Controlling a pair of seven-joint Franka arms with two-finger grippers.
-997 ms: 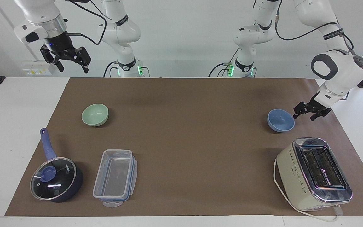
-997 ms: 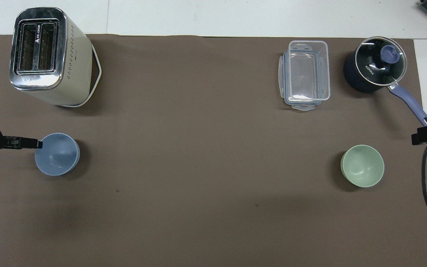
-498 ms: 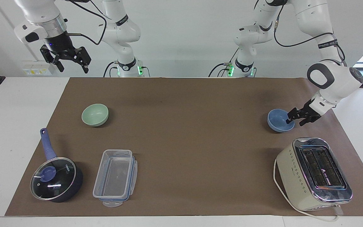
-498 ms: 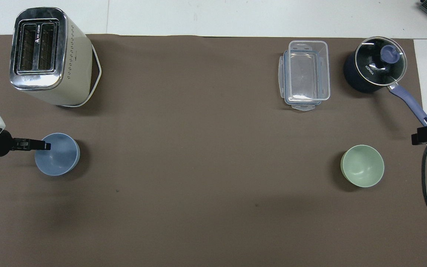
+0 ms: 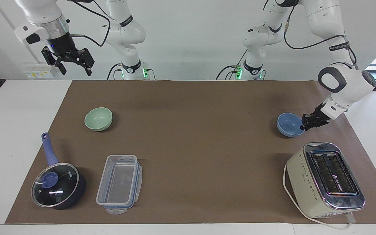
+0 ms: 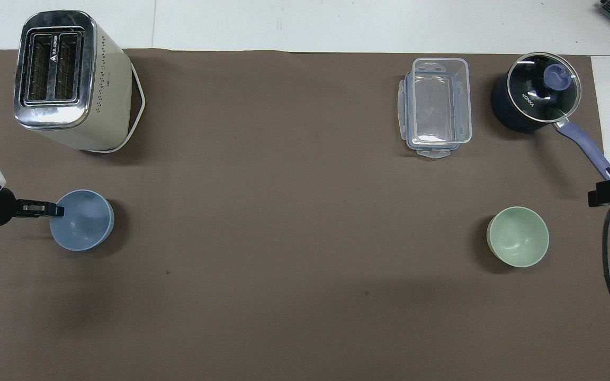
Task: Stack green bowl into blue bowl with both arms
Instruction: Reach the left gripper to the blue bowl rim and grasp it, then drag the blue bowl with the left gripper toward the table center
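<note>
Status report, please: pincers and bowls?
Left pincer shut on small periwinkle-blue bowl rim. Right pincer open, raised, waiting. Pale mint-green bowl untouched. Nothing between bowls.

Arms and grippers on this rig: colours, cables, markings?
Both arms are white and rounded, with black bands at the joints and loose black cables. The right gripper is black under a silver wrist band. The left gripper is black too. Green lights glow at both bases.

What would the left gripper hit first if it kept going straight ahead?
The blue bowl: the left gripper is at its rim, apparently pinching it. The right gripper hangs high, waiting.
</note>
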